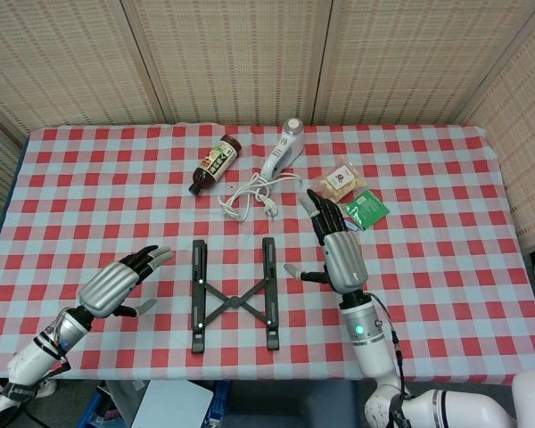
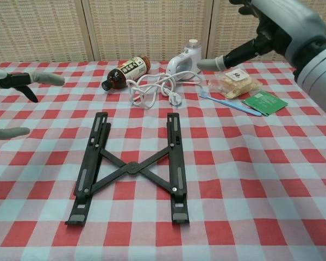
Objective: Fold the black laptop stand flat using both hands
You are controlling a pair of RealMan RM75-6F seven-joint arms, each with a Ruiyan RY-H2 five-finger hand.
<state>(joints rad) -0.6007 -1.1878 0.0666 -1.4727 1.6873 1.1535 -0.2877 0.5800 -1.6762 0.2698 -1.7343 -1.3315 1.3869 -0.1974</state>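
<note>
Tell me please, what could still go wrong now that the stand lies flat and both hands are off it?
The laptop stand lies close to the table's front edge, so a bump from the left hand or the right hand might push it off. The right hand hangs above the snack bag and toothbrush; lowering it carelessly may knock them.

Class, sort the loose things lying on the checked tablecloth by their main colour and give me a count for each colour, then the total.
Black: 1, the folded metal laptop stand
Brown: 1, the labelled bottle
White: 1, the corded handheld appliance
Tan: 1, the clear snack bag
Green: 1, the flat packet
Light blue: 1, the thin toothbrush
Total: 6
</note>
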